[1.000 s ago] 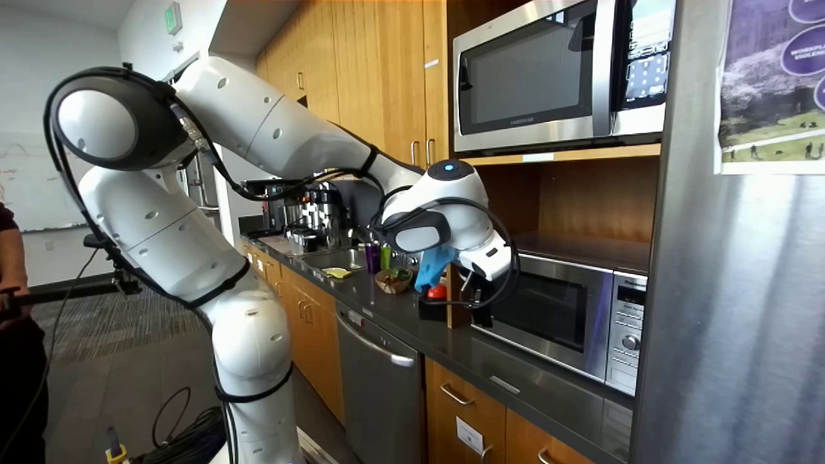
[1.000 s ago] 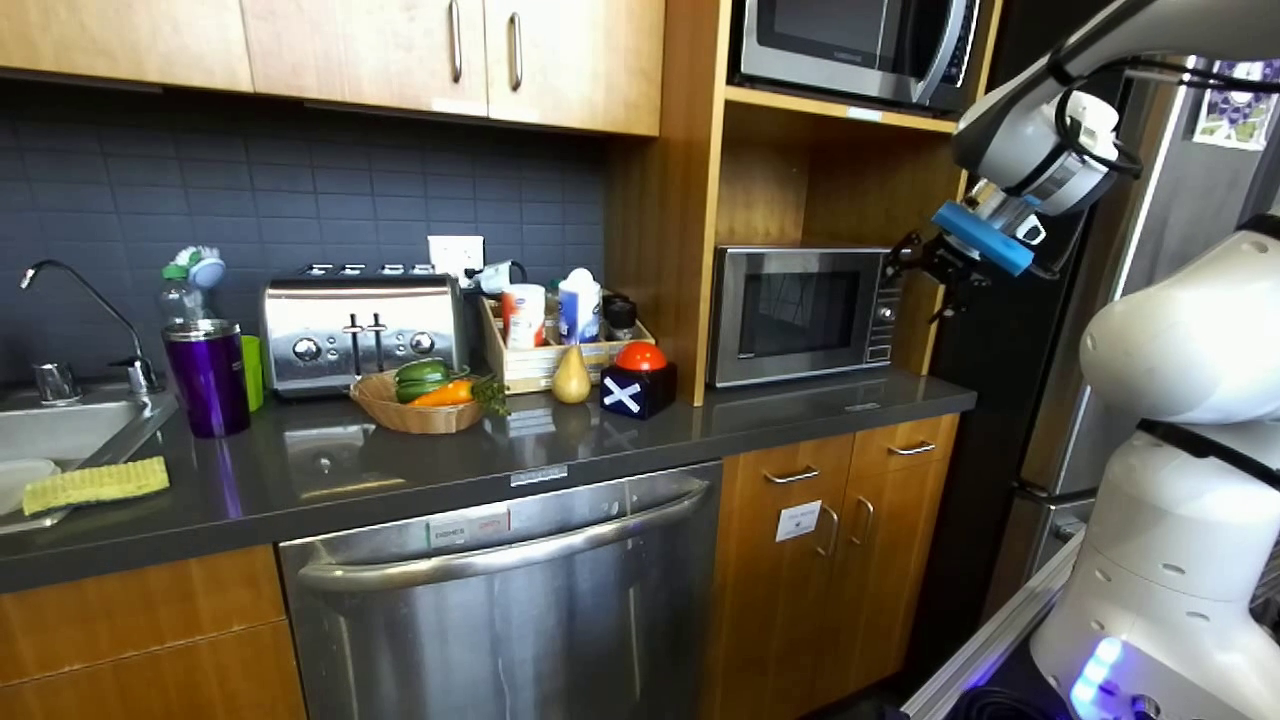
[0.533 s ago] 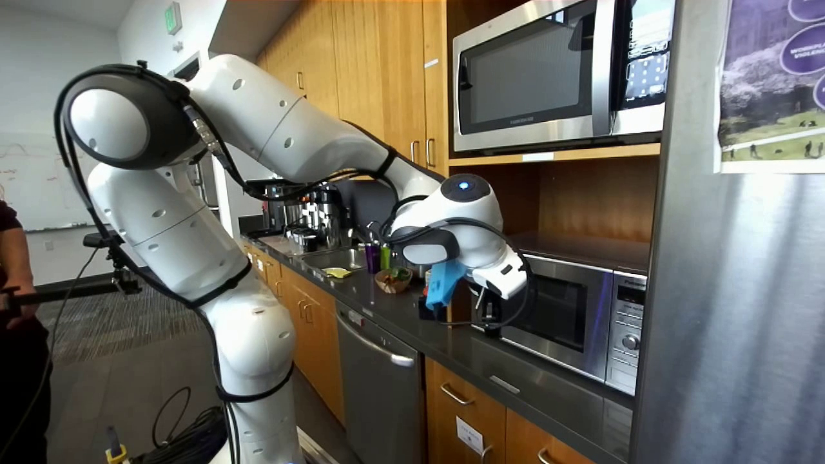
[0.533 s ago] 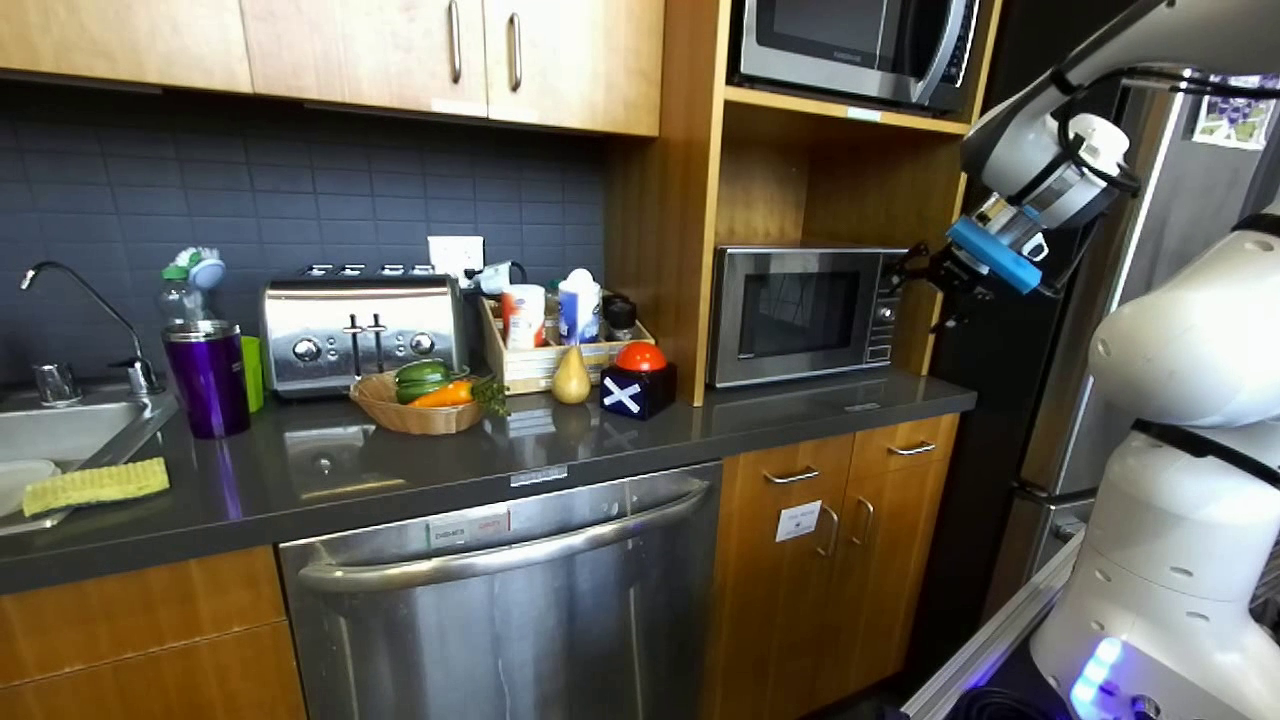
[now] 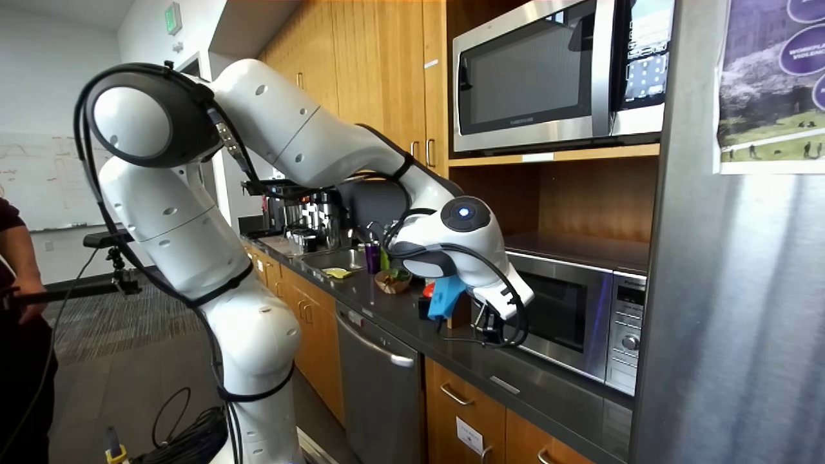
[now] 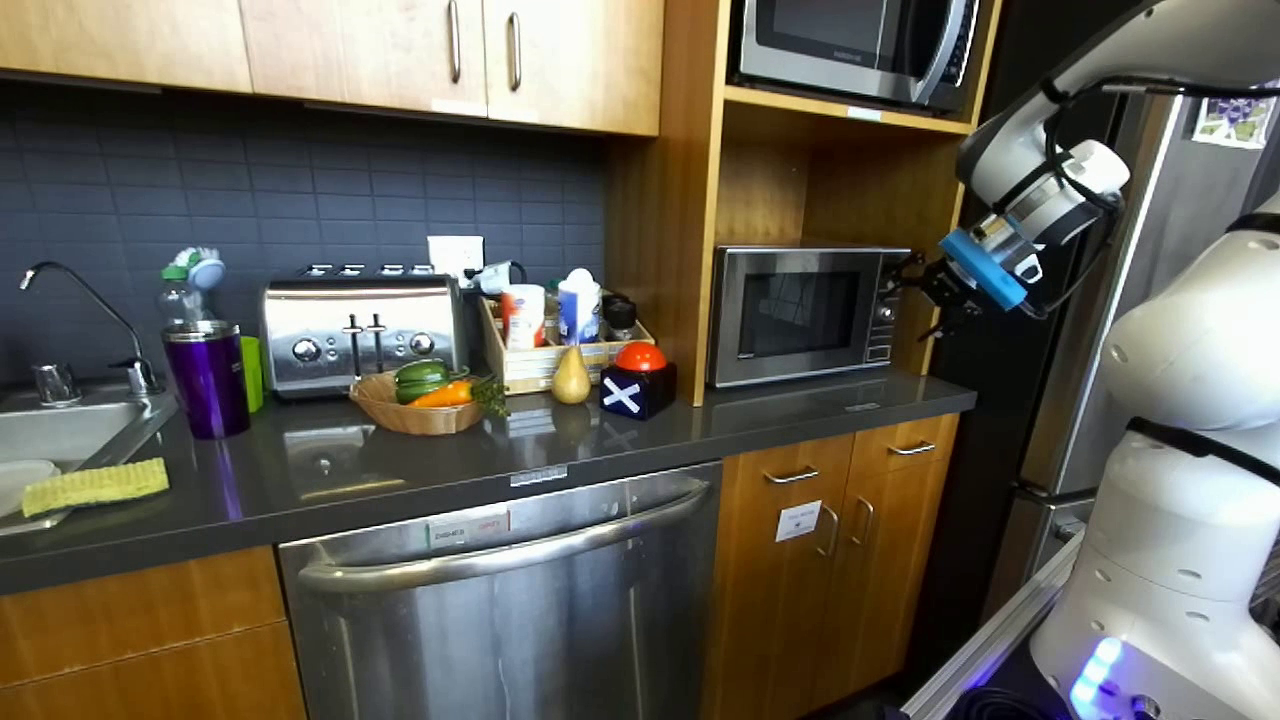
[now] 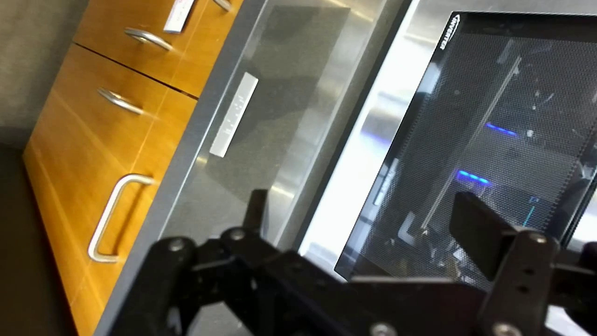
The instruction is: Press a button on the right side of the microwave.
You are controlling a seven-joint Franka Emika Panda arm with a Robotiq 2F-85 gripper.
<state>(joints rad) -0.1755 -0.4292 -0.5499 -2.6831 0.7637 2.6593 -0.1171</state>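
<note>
The smaller steel microwave with a dark glass door stands on the counter under the shelf, in both exterior views [image 5: 567, 309] [image 6: 795, 310]. Its silver control strip [image 5: 625, 335] carries a round knob [image 5: 631, 342] and several buttons. In an exterior view the black fingers overlap part of the strip [image 6: 881, 340]. My gripper [image 6: 912, 300] is in front of the microwave, fingers spread, holding nothing. In the wrist view the open gripper [image 7: 360, 198] faces the door glass [image 7: 503, 140] and the counter edge; the control strip is out of that view. Contact cannot be told.
The larger microwave [image 5: 525, 71] sits on the shelf above. A steel fridge [image 5: 728, 309] stands beside the control strip. A black box with a red dome [image 6: 638, 385], a vegetable basket [image 6: 420, 410] and a toaster [image 6: 362, 335] stand on the counter [image 6: 560, 440].
The arm and gripper have moved lower, and rightward in the view that shows the fridge front. The gripper has stayed open. The microwave has not moved.
</note>
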